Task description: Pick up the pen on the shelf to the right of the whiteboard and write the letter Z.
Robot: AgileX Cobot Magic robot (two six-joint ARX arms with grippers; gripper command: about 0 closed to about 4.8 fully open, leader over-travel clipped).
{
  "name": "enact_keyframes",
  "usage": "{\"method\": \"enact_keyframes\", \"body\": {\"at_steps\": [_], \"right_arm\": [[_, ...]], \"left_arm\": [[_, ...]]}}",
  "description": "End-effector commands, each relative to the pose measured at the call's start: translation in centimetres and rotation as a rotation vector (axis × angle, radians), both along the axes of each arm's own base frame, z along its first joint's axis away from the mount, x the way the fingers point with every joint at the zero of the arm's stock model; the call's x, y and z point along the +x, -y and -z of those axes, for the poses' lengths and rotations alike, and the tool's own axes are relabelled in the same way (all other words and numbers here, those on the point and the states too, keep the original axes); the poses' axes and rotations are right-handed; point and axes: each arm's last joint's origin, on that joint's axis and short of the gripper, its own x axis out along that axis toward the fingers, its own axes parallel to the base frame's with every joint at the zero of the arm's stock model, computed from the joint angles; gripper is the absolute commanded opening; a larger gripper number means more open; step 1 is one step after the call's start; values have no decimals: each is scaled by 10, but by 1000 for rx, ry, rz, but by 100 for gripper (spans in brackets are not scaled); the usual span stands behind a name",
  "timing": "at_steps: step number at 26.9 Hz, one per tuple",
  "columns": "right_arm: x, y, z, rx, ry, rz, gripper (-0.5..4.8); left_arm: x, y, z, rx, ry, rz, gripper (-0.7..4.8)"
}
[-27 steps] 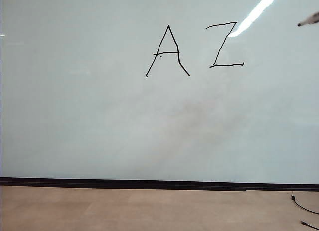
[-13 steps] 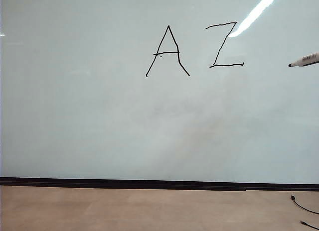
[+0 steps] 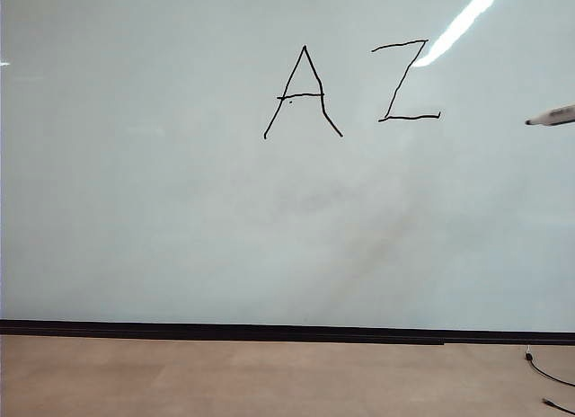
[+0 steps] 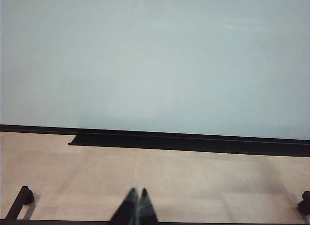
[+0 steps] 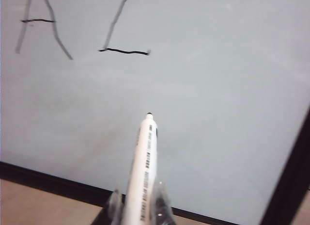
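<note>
Gripping the pen [image 5: 143, 171], the right gripper [image 5: 140, 208] has its jaws clamped on the barrel – only its wrist view shows this; the exterior view catches just the pen's tip right of the letter Z [image 3: 406, 80] on the whiteboard [image 3: 180, 219]. The left gripper [image 4: 137, 198] hangs below the whiteboard, jaws closed, empty. Since a second ago the pen has dropped lower – beside the Z's base.

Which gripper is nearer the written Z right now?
Right. The right gripper, shut on the pen, is off to the right of the letter Z. The left gripper sits low below the whiteboard, shut.
</note>
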Motion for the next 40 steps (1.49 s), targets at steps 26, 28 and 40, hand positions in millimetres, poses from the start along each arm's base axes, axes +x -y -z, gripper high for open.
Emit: {"method": "enact_keyframes", "body": {"at_steps": [26, 28, 40], "right_arm": [[2, 24, -1, 2, 0, 163, -8], [2, 24, -1, 2, 0, 163, -8], [2, 24, -1, 2, 0, 164, -8]], "left_arm": [[0, 0, -2, 4, 13, 1, -4], [0, 0, -2, 4, 13, 1, -4], [0, 0, -2, 4, 13, 1, -4]]}}
